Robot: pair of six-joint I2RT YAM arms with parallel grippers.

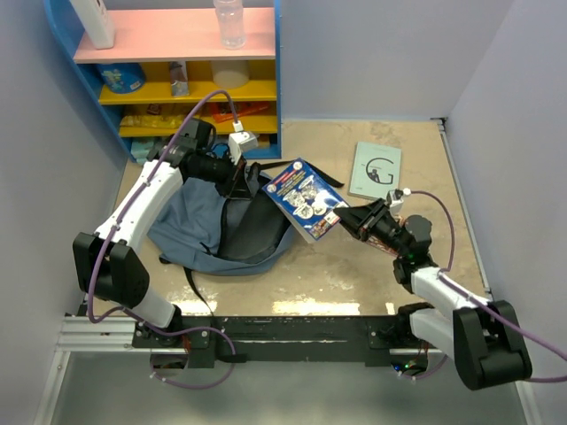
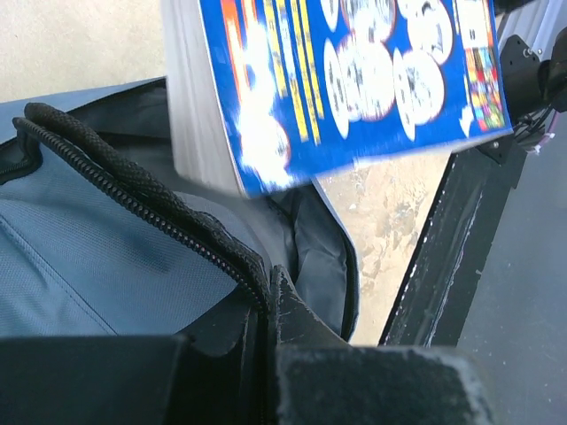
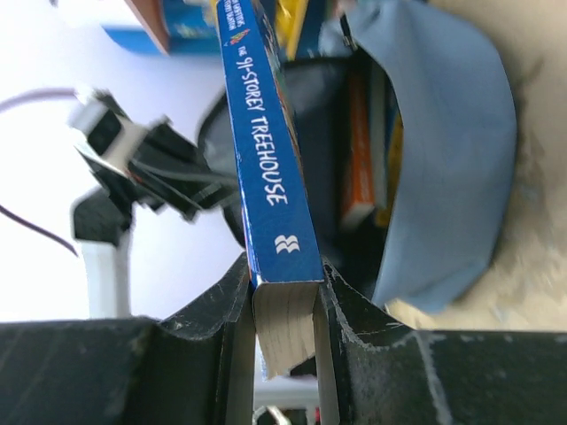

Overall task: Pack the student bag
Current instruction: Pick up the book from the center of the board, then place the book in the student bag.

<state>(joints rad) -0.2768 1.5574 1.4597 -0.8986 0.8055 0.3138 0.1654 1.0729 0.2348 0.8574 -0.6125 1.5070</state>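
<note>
The slate-blue student bag (image 1: 190, 221) lies on the table left of centre, its mouth (image 1: 257, 232) gaping toward the right. My left gripper (image 1: 232, 174) is shut on the bag's zipper edge (image 2: 190, 235) at the top rim, holding the opening up. My right gripper (image 1: 350, 219) is shut on a thick blue paperback (image 1: 304, 198), gripped at its lower corner (image 3: 285, 292). The book hangs tilted just over the right rim of the opening. In the right wrist view several book spines (image 3: 359, 150) show inside the dark lining.
A pale green booklet (image 1: 376, 169) lies flat at the back right. A blue shelf unit (image 1: 186, 66) with a bottle (image 1: 229, 22) and small items stands at the back left. Black bag straps (image 1: 197, 292) trail toward the front rail (image 1: 292, 328).
</note>
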